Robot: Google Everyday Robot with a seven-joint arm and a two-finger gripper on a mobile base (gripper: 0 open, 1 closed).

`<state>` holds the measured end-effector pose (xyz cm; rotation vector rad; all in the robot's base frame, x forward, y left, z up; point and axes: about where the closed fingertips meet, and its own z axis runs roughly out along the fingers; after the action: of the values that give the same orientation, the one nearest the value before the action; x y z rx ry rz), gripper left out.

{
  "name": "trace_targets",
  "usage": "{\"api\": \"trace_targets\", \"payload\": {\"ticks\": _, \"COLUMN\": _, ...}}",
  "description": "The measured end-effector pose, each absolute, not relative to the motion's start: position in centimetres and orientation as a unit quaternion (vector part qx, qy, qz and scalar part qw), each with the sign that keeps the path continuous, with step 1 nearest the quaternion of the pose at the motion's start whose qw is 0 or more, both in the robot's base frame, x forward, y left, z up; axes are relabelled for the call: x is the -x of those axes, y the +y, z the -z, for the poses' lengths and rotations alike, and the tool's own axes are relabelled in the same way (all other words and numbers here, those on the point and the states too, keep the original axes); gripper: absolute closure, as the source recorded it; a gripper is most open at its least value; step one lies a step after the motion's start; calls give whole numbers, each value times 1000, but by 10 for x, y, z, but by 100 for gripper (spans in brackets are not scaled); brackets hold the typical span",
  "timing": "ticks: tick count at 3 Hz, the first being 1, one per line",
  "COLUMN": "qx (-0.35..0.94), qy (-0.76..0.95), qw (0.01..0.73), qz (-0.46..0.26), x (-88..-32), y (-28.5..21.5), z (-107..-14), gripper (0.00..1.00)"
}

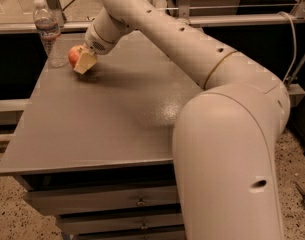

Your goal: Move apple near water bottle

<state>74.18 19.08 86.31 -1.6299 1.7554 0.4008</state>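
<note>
The red-orange apple [74,56] is in my gripper [82,60] at the far left of the grey table, low over the surface or just touching it. The gripper's tan fingers [85,62] are starting to open around the apple. The clear water bottle [48,32] with a white cap stands upright at the table's back left corner, a short way left of the apple. My white arm reaches in from the right and covers the back middle of the table.
The grey table top [107,119] has drawers below its front edge. A metal rail [232,20] runs behind the table. The arm's large base link [232,174] fills the lower right. The drink can is hidden behind the arm.
</note>
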Motion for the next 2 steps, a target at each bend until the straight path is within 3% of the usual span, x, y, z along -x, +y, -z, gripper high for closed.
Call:
{"api": "trace_targets", "payload": {"ticks": 1, "qx": 616, "qy": 689, "qw": 354, "qz": -146, "x": -760, "y": 199, "z": -861, "gripper": 54}}
{"api": "trace_targets", "payload": {"ticks": 2, "qx": 610, "qy": 693, "qw": 357, "qz": -141, "x": -769, "y": 201, "z": -861, "gripper": 31}}
